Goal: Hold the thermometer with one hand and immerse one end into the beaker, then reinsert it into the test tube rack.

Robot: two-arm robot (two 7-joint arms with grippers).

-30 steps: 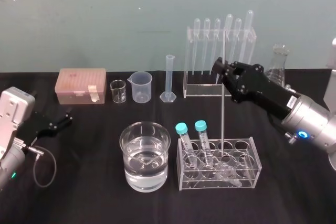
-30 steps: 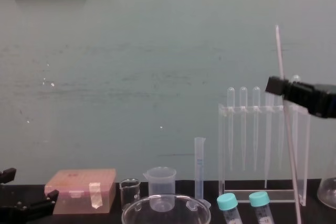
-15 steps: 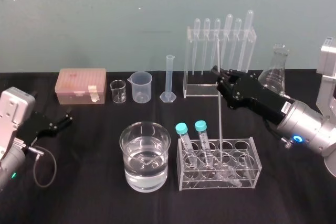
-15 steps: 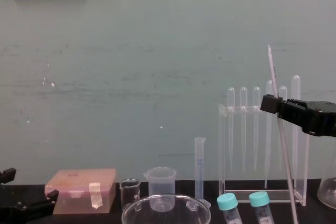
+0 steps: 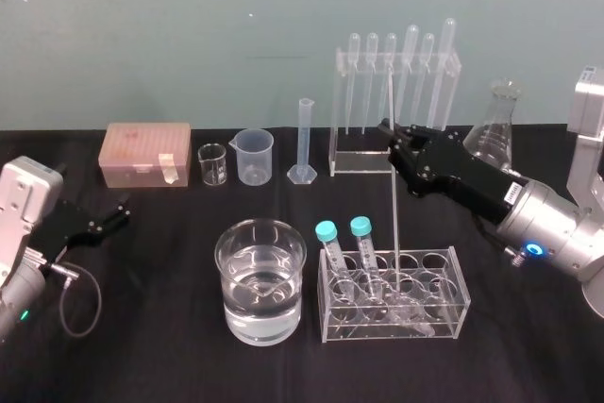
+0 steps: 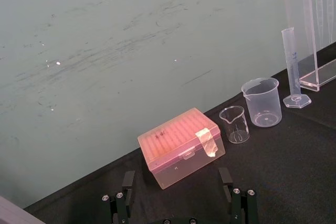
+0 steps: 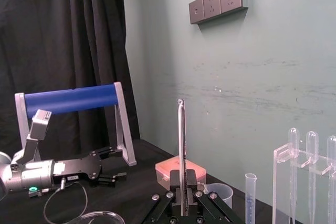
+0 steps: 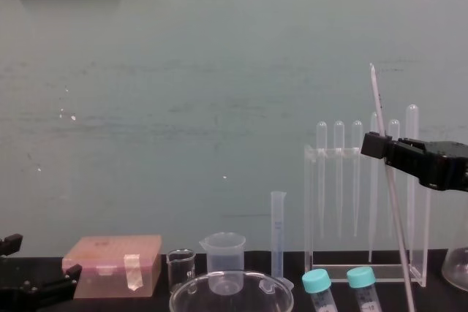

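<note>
A black-draped bench [image 5: 142, 346] stood before a pale green wall, set with lab glassware. The right claw [image 5: 388, 129] reached in from the right side at mid height, its two black fingers pressed together on the thermometer [image 5: 394, 214] partway up the rod. In the right wrist view the thermometer [image 7: 181, 145] rose straight up out of the closed fingers [image 7: 173, 203]. In the chest view the thermometer [image 8: 397, 217] leaned a little, its top tipped toward the left. Its lower end sat down inside a hole of the low clear test tube rack [image 5: 453, 304] at the front of the bench, just beside two tubes with teal caps [image 5: 326, 230]. The beaker [image 5: 260, 280], wide and part filled with clear liquid, stood just left of that rack, apart from the thermometer.

Along the back stood a pink lidded box [image 5: 146, 153], a tiny glass beaker [image 5: 212, 164], a plastic beaker [image 5: 255, 156], a graduated cylinder [image 5: 303, 139], a tall acrylic stand of pipettes [image 5: 354, 162] and a conical flask [image 5: 500, 125].

The left claw [image 5: 121, 211] lay low at the far left of the bench, its fingers apart and holding nothing.
</note>
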